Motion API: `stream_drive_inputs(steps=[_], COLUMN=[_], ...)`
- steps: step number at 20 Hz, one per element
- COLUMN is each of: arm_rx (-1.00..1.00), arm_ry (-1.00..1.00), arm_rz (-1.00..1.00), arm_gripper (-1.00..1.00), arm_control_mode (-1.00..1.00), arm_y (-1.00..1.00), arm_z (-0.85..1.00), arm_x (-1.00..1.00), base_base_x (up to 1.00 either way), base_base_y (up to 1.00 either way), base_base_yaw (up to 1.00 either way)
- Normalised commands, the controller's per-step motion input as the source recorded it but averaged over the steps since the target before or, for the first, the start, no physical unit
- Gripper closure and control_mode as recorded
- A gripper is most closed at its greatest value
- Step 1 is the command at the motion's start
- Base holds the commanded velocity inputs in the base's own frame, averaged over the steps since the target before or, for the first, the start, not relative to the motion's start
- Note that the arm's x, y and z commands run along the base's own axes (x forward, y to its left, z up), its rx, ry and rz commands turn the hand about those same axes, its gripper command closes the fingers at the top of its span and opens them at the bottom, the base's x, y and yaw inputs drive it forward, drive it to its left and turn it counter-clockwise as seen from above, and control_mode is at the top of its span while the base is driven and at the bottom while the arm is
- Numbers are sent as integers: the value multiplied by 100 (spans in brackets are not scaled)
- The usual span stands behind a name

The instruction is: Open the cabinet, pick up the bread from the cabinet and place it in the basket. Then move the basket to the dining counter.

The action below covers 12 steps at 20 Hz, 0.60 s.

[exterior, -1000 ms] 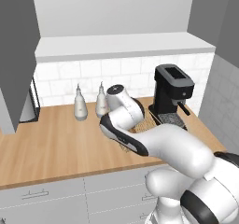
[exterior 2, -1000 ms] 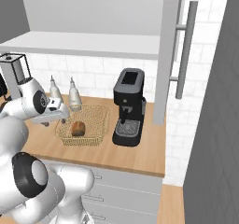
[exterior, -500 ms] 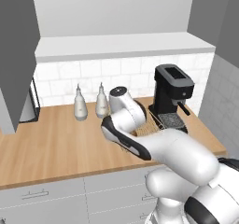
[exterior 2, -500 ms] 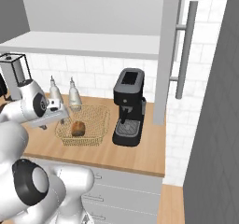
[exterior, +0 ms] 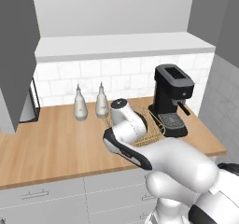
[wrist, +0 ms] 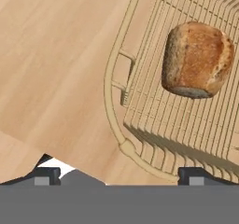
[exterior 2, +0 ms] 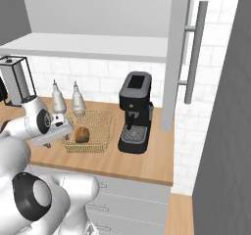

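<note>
Wood counter (exterior: pixel 56 143) | white tile wall (exterior: pixel 126 73) | bread (wrist: pixel 197 59) in basket (wrist: pixel 154 101) | jaws wide apart

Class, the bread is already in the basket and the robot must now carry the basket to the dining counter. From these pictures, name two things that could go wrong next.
1. The gripper has its jaws open over the corner rim of the basket. A corner grip may tilt the basket, so the bread could roll out.
2. The coffee machine and two bottles stand close beside the basket; a careless lift or swing could knock them.
</note>
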Motion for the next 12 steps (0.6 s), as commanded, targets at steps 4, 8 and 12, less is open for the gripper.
stream_drive_inputs(steps=[4, 8, 12], arm_rx=[-10, -10, -6], arm_ry=[4, 3, 0], arm_rz=[0, 0, 0], arm_gripper=[-100, -100, -100], arm_control_mode=[-100, -100, -100], arm_y=[1, 0, 0], arm_z=[-15, -21, -16], arm_x=[25, 29, 25], base_base_x=[0, 0, 0], base_base_y=[0, 0, 0], base_base_yaw=[0, 0, 0])
